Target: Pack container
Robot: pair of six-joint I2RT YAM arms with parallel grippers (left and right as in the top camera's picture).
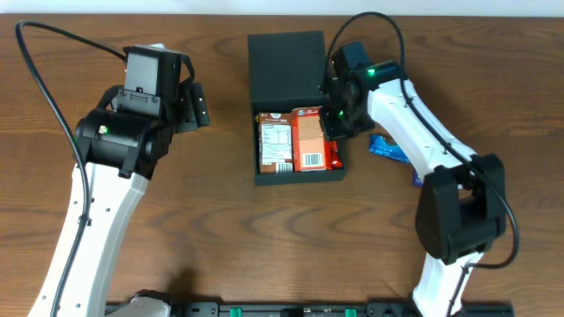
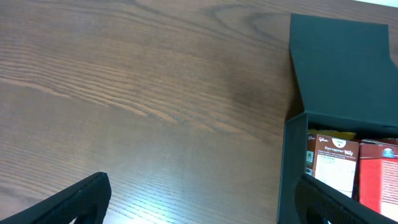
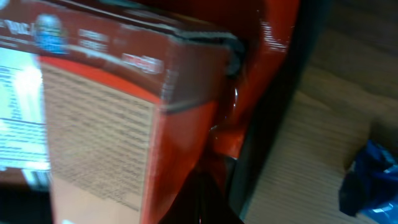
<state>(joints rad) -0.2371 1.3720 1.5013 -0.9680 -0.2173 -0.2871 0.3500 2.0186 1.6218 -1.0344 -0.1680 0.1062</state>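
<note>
While the right arm reaches over its right-hand wall, the container (image 1: 300, 179) sits in the middle of the counter (image 1: 229, 246) with its flap lid (image 1: 285, 60) laid open and flat toward the far edge. Inside it lie a brown carton (image 1: 275, 141) with a white nutrition panel facing up, an orange-red carton (image 1: 310, 139) just beside it on the right, and a shiny red packet (image 1: 335, 157) wedged between that carton and the right wall. The right fingers (image 1: 337, 119) are down at that same wall, closed together; the right wrist view is filled by the blurred orange-red carton and red packet, and whether anything is pinched cannot be told. A blue packet (image 1: 388, 148) lies on the wood to the right of the container, apart from it and partly under the right arm. The left fingers (image 1: 197, 104) stand wide apart over bare wood, well to the left of the container, holding nothing
</note>
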